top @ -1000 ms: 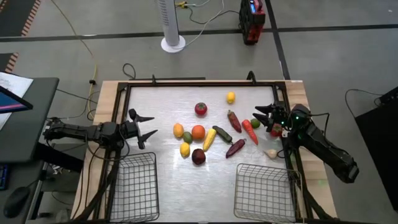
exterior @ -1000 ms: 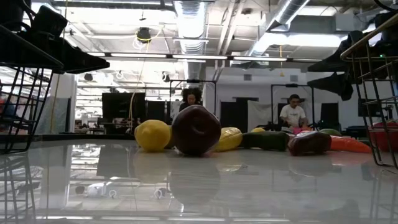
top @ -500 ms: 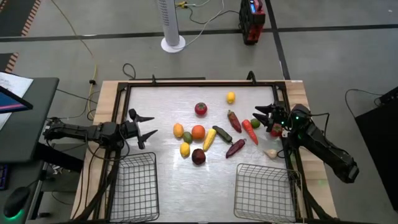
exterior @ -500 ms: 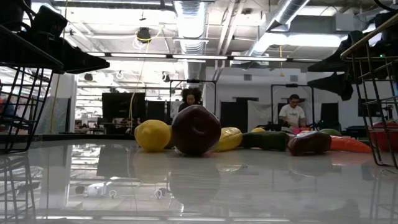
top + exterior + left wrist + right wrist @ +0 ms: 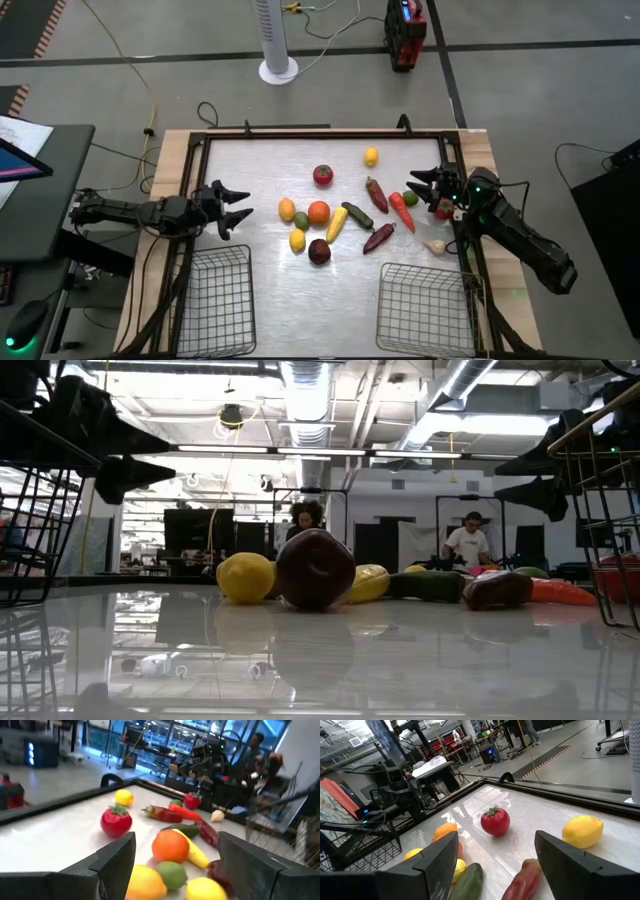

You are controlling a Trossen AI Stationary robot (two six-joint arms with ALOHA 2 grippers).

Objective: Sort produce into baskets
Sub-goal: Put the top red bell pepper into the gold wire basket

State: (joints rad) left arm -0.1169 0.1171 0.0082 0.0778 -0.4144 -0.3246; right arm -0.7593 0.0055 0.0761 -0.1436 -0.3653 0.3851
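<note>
1. Beyond the table point(image 5: 250, 150), a white fan stand point(image 5: 278, 68) and a red-and-black device point(image 5: 404, 35) sit on the grey floor, with cables trailing between them; a dark desk with a screen point(image 5: 20, 160) stands off the table's left side.
2. Two people point(image 5: 466, 544) show in the room behind the table in the low view.
3. The produce point(image 5: 318, 212) lies clustered mid-table: a red tomato point(image 5: 323, 176) and a yellow lemon point(image 5: 371, 156) lie toward the far side, an orange and other yellow pieces nearer the middle, and a dark purple round piece point(image 5: 319, 251) nearest the baskets.
4. The elongated pieces lie mostly on diagonals: a dark green one point(image 5: 357, 215), a red pepper point(image 5: 376, 194) and an orange-red carrot point(image 5: 401, 211), with a yellow one and a dark red pepper point(image 5: 379, 238) slanting the opposite way.
5. A whitish garlic bulb point(image 5: 435, 246) rests alone near the right arm.
6. Two wire baskets, the left basket point(image 5: 212, 300) and the right basket point(image 5: 424, 308), stand at the near edge, nothing visible in them.
7. The left gripper point(image 5: 232, 210) hovers at the table's left side, fingers spread and holding nothing, pointing at the pile.
8. The right gripper point(image 5: 422, 187) hovers at the right side, fingers likewise apart and empty, with nothing between either gripper and the pile.
</note>
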